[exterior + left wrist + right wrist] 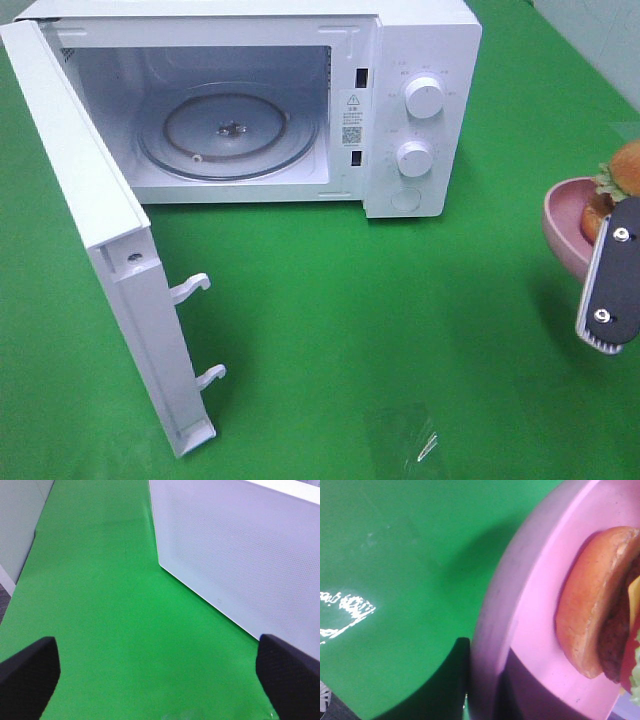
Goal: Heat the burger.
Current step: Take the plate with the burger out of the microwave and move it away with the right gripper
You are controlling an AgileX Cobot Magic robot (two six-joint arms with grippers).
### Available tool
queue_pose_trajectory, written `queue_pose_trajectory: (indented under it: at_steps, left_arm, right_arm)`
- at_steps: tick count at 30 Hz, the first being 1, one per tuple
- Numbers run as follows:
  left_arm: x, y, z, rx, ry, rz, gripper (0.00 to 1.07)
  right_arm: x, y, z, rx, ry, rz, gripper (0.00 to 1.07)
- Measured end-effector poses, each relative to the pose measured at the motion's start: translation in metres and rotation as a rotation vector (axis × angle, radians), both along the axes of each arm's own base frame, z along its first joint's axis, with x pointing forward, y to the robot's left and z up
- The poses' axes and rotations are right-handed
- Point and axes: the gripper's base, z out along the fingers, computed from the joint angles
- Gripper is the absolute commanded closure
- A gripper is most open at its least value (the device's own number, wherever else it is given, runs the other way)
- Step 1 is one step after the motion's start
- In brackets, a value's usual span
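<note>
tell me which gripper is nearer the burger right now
Right. The right gripper is clamped on the rim of the pink plate carrying the burger. The left gripper hangs open beside the microwave door, well away.

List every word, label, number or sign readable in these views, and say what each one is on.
No text can be read in any view.
Sticker on the microwave front frame: a warning triangle, small print and a QR-like code, too small to read.
Markings around the upper dial and lower dial: too small and blurred to read.
Wrist views: no text visible.
</note>
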Motion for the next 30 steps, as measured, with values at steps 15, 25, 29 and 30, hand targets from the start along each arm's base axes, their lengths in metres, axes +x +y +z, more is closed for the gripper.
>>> queue_pose_trajectory:
  at_steps: [15, 25, 29, 30]
  left_arm:
    - [0.0, 0.0, 0.0, 0.0, 0.0, 0.0, 0.07]
    - [0.0, 0.0, 0.0, 0.0, 0.0, 0.0, 0.07]
    - [0.0, 0.0, 0.0, 0.0, 0.0, 0.0, 0.07]
    - [0.0, 0.0, 0.0, 0.0, 0.0, 0.0, 0.07]
  right_arm:
    - [0.012, -0.001, -0.001, -0.003, -0.005, -0.284, 1.07]
    - [0.039, 0.017, -0.014, 0.043, -0.035, -0.551, 1.06]
    - [0.046, 0.023, -0.026, 0.015, -0.022, -0.617, 1.06]
    - [0.049, 0.025, -0.032, -0.001, -0.011, -0.629, 1.05]
